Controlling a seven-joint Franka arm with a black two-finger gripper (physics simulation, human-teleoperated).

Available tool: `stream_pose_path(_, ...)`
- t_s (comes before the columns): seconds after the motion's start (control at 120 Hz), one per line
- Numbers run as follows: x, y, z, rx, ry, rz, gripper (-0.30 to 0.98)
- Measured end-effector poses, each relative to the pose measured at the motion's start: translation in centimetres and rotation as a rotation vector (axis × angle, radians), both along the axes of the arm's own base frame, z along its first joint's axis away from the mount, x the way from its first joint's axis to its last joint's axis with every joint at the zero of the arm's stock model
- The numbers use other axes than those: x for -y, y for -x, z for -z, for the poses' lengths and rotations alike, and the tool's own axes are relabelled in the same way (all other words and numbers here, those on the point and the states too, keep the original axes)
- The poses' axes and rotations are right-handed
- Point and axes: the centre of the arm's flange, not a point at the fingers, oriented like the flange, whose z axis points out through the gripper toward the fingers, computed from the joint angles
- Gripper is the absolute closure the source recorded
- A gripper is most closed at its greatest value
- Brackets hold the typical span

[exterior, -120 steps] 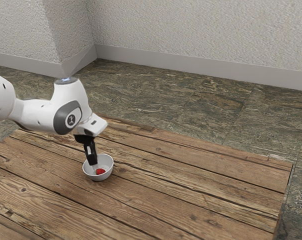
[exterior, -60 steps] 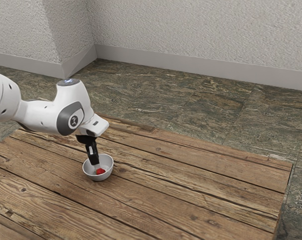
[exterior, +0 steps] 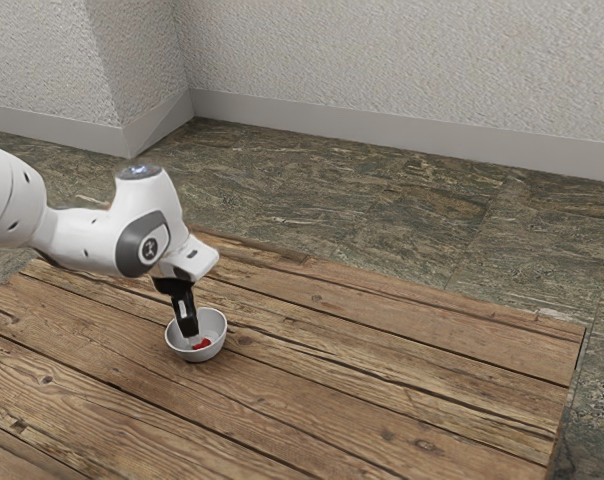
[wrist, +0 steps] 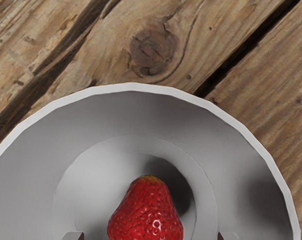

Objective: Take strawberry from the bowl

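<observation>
An open gripper (exterior: 192, 340) reaches into a bowl (wrist: 241, 165), where a strawberry (wrist: 146, 215) points lengthwise, narrow end toward the exterior view's right.

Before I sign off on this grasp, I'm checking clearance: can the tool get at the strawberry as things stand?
Probably yes: the tool reaches into the open-topped bowl, open, with a finger on either side of the strawberry.

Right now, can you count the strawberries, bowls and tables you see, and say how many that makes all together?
Strawberry: 1
Bowl: 1
Wooden table: 1
Total: 3
</observation>
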Motion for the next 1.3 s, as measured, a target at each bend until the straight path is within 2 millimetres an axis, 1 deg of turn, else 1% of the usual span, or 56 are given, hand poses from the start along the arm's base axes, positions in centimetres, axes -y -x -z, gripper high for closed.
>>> stream_pose_path(0.217,0.0,0.0,1.1,-0.017,0.004,-0.005,0.38)
stream_pose_path(0.4,0.0,0.0,1.5,-0.02,0.004,-0.007,0.39)
stream_pose_path(0.825,0.1,-0.8,2.0,-0.013,0.0,-0.002,0.38)
stream_pose_path(1.183,-0.1,-1.2,3.2,-0.019,-0.003,-0.005,0.37)
stream_pose_path(1.3,-0.1,-1.2,3.2,-0.017,-0.004,-0.004,0.39)
